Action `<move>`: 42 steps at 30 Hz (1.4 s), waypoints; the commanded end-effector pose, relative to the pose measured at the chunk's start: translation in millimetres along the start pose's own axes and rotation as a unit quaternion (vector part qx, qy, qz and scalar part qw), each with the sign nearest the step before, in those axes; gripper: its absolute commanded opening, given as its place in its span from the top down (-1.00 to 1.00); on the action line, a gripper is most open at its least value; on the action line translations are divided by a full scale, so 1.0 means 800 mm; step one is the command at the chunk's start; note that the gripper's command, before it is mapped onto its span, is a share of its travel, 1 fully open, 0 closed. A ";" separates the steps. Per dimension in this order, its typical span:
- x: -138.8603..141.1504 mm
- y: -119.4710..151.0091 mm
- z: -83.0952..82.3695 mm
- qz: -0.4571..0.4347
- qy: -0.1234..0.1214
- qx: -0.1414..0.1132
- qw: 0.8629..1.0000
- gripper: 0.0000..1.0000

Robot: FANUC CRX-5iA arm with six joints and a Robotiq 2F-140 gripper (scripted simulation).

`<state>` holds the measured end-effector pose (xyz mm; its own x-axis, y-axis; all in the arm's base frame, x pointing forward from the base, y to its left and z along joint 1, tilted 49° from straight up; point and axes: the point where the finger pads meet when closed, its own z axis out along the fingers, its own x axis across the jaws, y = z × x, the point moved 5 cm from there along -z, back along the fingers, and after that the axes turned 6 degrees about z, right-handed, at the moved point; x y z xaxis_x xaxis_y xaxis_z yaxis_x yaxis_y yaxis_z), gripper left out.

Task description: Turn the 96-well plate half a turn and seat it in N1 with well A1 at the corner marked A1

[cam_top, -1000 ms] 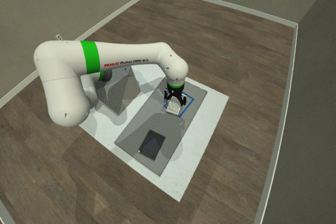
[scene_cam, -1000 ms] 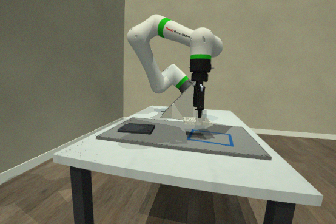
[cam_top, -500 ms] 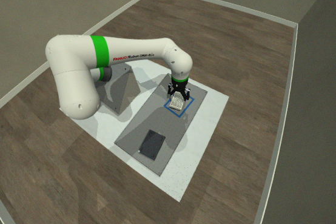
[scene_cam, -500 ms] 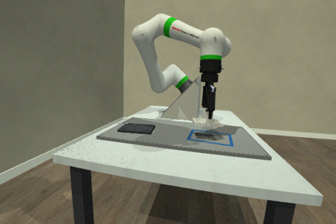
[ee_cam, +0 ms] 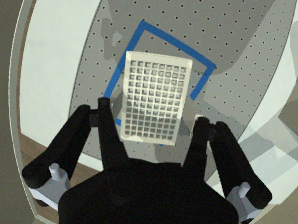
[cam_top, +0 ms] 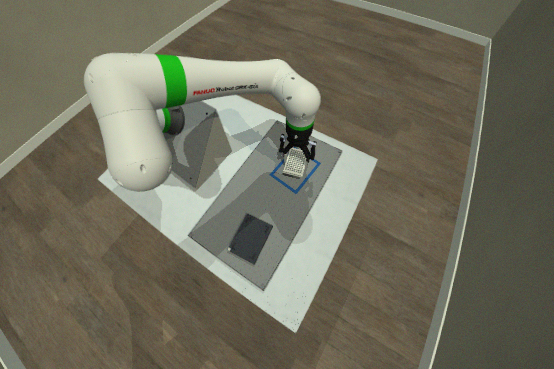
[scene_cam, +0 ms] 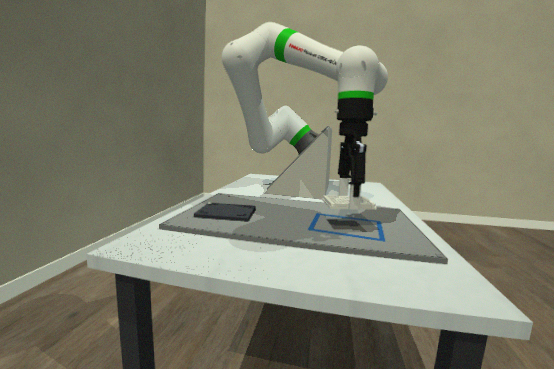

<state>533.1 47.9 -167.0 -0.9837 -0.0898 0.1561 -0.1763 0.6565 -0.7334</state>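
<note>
Single-arm cell with a white table (scene_cam: 280, 283) carrying a grey deck (cam_top: 260, 203). The arm (cam_top: 220, 84) reaches out from its wedge-shaped pedestal (cam_top: 200, 153) with the wrist pointing straight down. The tool (ee_cam: 156, 132) is pinching the 96-well plate (ee_cam: 157, 96) across its two long sides, well openings facing upward. In the exterior view the plate (scene_cam: 345, 200) hangs level above the deck, not touching it, and casts a dark shadow inside the blue taped outline B1 (scene_cam: 320, 229). From the top view the plate (cam_top: 294, 163) lies over the far part of B1 (cam_top: 295, 188). The dark plate nest N1 (cam_top: 250, 238) stands vacant at the near end of the deck, well apart from the plate. The cut-off corner cannot be made out at this resolution.
</note>
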 end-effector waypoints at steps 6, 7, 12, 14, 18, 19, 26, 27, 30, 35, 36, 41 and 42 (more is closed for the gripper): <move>0.000 0.000 0.000 -0.002 0.000 0.000 1.000 1.00; 0.000 0.000 0.000 -0.002 0.000 0.000 1.000 1.00; 0.000 0.000 0.000 -0.002 0.000 0.000 1.000 1.00; 0.000 0.000 0.000 -0.002 0.000 0.000 1.000 1.00; 0.000 0.000 0.000 -0.002 0.000 0.000 1.000 1.00; 0.000 0.000 0.000 -0.002 0.000 0.000 1.000 1.00; 0.000 0.000 0.000 -0.002 0.000 0.000 1.000 1.00; 0.000 0.000 0.000 -0.002 0.000 0.000 1.000 1.00; 0.000 0.000 0.000 -0.002 0.000 0.000 1.000 1.00; 0.000 0.000 0.003 -0.002 0.000 0.000 1.000 1.00; 0.000 0.000 0.004 -0.002 0.000 0.000 1.000 1.00; 0.000 0.000 0.006 -0.002 0.000 0.000 1.000 1.00; 0.000 0.000 0.007 -0.002 0.000 0.000 1.000 1.00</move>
<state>533.0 44.3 -170.2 -0.9831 -0.0913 0.1587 -0.1793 0.6565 -0.7327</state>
